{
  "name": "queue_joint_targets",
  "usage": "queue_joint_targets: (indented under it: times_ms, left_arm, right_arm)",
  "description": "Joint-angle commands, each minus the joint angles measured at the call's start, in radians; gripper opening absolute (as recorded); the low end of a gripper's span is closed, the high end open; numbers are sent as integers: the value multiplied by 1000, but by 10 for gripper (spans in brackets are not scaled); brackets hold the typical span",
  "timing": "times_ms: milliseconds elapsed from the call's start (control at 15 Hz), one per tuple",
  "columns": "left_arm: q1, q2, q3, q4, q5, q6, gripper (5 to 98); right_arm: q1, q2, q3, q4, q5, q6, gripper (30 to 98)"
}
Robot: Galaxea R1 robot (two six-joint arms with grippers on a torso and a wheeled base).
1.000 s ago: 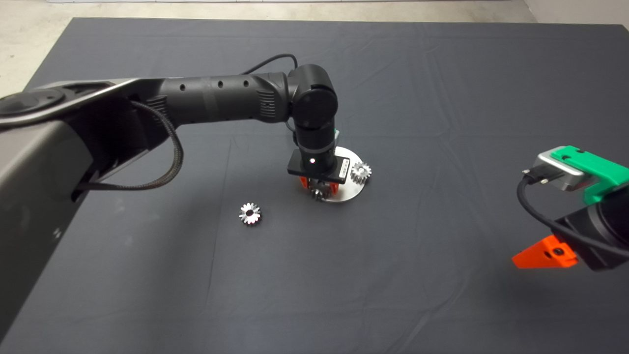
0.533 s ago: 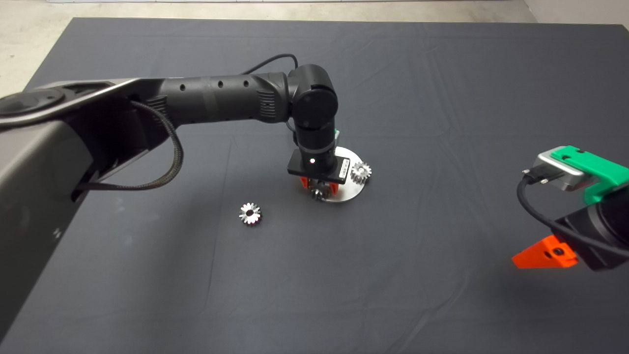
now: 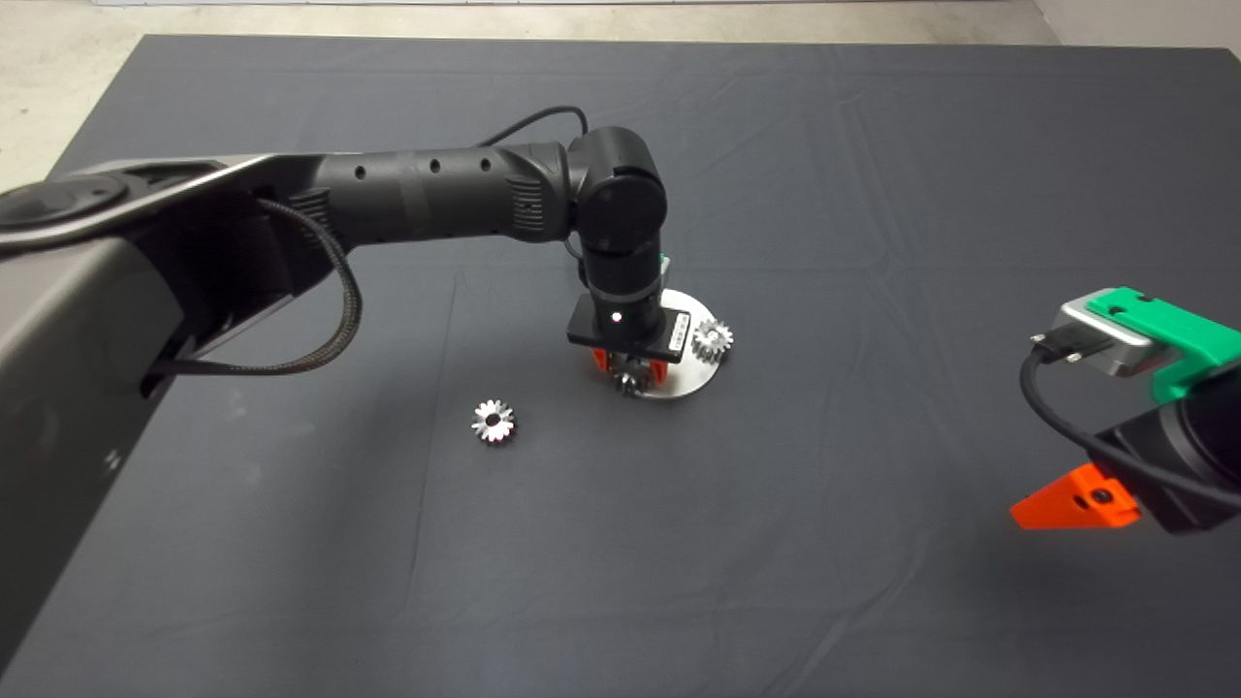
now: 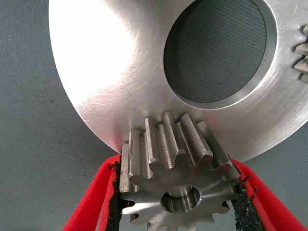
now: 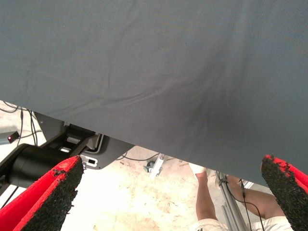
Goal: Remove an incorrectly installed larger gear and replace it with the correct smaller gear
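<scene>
My left gripper reaches straight down at the near edge of a round steel plate. In the left wrist view its red fingers stand on either side of the larger gear, black pads against the teeth. That gear sits at the plate's rim, with a pin showing in its small centre hole. The smaller gear, with a wide dark centre hole, lies flat on the mat to the left of the plate. My right gripper waits open at the lower right edge.
Another steel gear sits on the plate's right side, its teeth just showing in the left wrist view. The plate has a large round hole. Beyond the mat's edge the right wrist view shows floor, cables and a person's leg.
</scene>
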Motion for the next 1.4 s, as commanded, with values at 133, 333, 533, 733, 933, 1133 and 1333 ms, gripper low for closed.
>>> queue_joint_targets:
  times_ms: [133, 333, 533, 733, 933, 1133, 1333]
  left_arm:
    - [-27, 6, 13, -3, -16, 4, 463]
    - [-49, 6, 21, -3, -1, 3, 463]
    - [-80, 6, 31, -3, 0, 3, 456]
    - [-104, 6, 49, -3, 5, 3, 456]
    - [-120, 6, 51, -3, 10, 4, 454]
    - [-129, 4, 49, -1, 53, 4, 454]
    - [-127, -15, 49, 7, 88, 3, 454]
  right_arm:
    - [13, -5, 4, 34, -110, 3, 977]
    - [11, -6, 4, 34, -110, 3, 977]
    - [11, -6, 4, 34, -110, 3, 977]
    - [10, -5, 4, 34, -110, 3, 977]
    - [8, -3, 4, 34, -110, 3, 977]
    - [8, -2, 4, 34, -110, 4, 977]
    - [8, 0, 4, 34, -110, 4, 977]
